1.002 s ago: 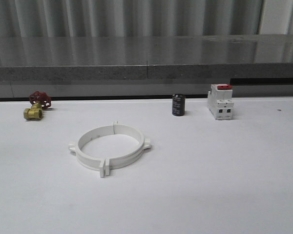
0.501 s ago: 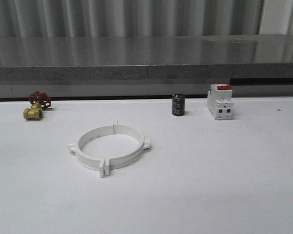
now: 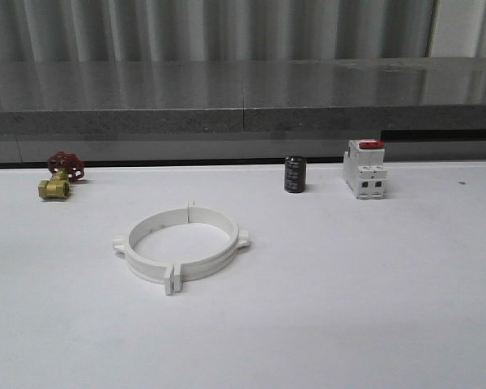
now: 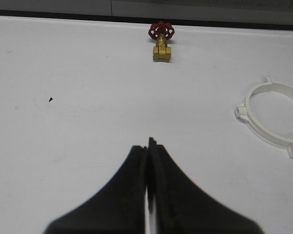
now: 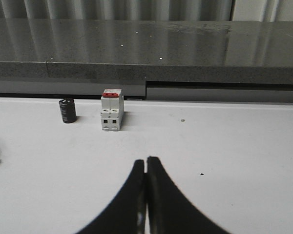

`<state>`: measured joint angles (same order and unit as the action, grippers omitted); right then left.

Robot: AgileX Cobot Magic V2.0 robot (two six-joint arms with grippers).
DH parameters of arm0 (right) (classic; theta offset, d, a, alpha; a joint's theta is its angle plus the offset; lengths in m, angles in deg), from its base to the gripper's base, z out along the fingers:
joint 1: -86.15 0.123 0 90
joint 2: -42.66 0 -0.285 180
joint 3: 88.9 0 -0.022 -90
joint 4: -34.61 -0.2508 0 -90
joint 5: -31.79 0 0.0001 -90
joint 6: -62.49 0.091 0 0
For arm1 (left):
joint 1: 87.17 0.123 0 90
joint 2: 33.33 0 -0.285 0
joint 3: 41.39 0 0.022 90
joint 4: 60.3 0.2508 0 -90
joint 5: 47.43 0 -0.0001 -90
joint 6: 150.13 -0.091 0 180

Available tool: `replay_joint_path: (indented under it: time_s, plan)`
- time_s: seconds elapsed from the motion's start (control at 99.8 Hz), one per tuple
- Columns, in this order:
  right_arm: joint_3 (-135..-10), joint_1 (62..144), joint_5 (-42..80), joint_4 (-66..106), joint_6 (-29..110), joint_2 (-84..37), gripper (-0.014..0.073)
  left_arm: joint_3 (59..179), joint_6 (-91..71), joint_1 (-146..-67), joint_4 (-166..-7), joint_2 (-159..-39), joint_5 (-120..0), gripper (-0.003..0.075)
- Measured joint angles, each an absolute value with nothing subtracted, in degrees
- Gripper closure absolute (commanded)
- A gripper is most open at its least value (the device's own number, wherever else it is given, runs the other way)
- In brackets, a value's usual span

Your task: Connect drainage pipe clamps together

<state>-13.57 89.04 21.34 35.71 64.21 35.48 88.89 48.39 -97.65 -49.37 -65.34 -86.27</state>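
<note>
Left claw [image 4: 147,146]: tips pressed together, nothing between them, well above bare table [image 4: 63,146]. Right claw [image 5: 146,163]: likewise closed on nothing.

Drainage pipe clamps [image 3: 181,243]: lying flat, ahead and to the right of left claw, ahead and well to the left of right claw; already reading as one closed ring, tabs meeting at near and far seams. Task judged done or nearly so.

Risks: seam perhaps only abutted, not latched; any nudge from a closed claw liable to slide the light ring or spring a joint apart.

Farther off: brass valve [image 4: 161,41] beyond left claw; black cylinder [image 5: 67,110] and switch block [image 5: 112,109] beyond right claw.

Unclear: latch engagement too small to judge; ring cropped at frame edge in both wrist views.
</note>
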Motion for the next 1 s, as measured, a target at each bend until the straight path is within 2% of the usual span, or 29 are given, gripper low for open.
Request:
replay_joint_path:
  time_s: [0.271,1.002]
  plan:
    - [-10.28,88.52,30.98,35.61,64.42,35.48,0.0661,88.89,48.39,-97.65,-49.37,-65.34,-86.27,0.0741]
    - [-10.04,88.52,31.79,35.61,64.42,35.48,0.0661,88.89,48.39,-97.65,-49.37,-65.34,-86.27,0.0741]
